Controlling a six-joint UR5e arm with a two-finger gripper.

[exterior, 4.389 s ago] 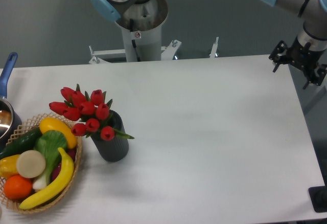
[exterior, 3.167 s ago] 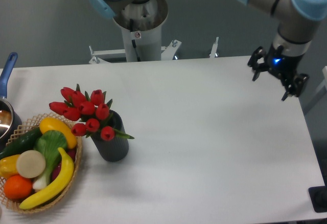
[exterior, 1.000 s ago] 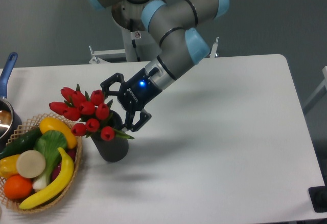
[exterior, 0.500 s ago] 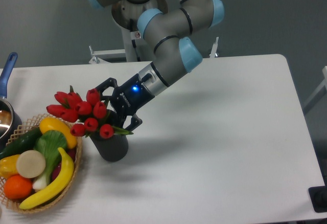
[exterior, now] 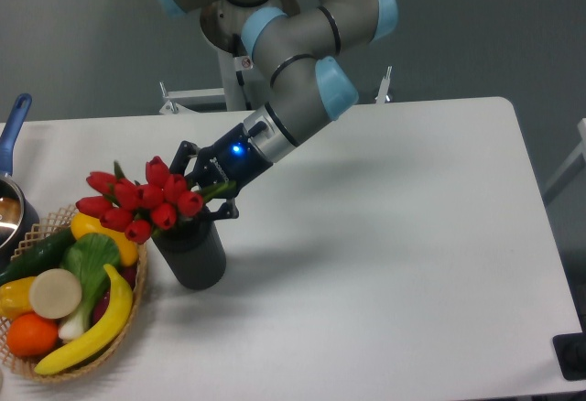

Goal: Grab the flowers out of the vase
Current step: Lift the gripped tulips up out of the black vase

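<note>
Pinching the flowers by their stems, the gripper above the vase; buds leaning left.

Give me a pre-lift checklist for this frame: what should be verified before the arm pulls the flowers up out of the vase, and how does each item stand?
1. Claw at the flowers' stems, just above the vase mouth: ok.
2. Claw fully closed on the stems: cannot tell, leaves and buds hide the fingertips.
3. Stems clear of the vase: not ok, bunch sits in the mouth, leaning left.
4. Vase upright on the table: ok.
5. Wicker basket close beside the vase, under the leaning buds: not ok, could be brushed.
6. Space above the bunch free: ok.
</note>
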